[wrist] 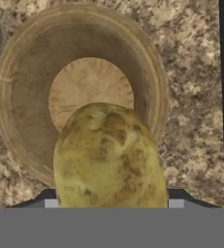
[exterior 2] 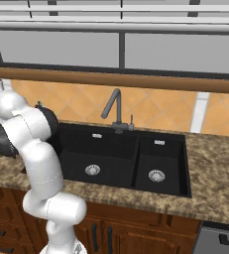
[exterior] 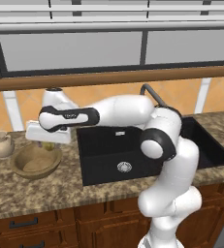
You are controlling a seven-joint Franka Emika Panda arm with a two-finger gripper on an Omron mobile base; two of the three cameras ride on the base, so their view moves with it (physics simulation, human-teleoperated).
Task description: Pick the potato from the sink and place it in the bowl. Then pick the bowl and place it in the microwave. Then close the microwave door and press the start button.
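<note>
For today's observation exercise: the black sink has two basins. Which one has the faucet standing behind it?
The wider left basin: the dark curved faucet rises just behind its back edge, near the divider. The narrower right basin has only countertop behind it.

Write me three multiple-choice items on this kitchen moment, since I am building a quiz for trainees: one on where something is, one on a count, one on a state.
1. Where is the bowl?
A. inside the sink
B. on the counter left of the sink
C. on the window ledge

2. How many round silver drains does the sink show in the right base view?
A. one
B. two
C. four

3. What is the state of the potato?
A. held in the gripper above the bowl
B. lying on the sink floor
C. resting on the faucet

Answers:
1 B: in the left base view it sits on the speckled counter beside the basin, next to a small jug.
2 B: each of the two basins has one.
3 A: the hand view shows it between the gripper fingers, over the bowl's inside.
</note>
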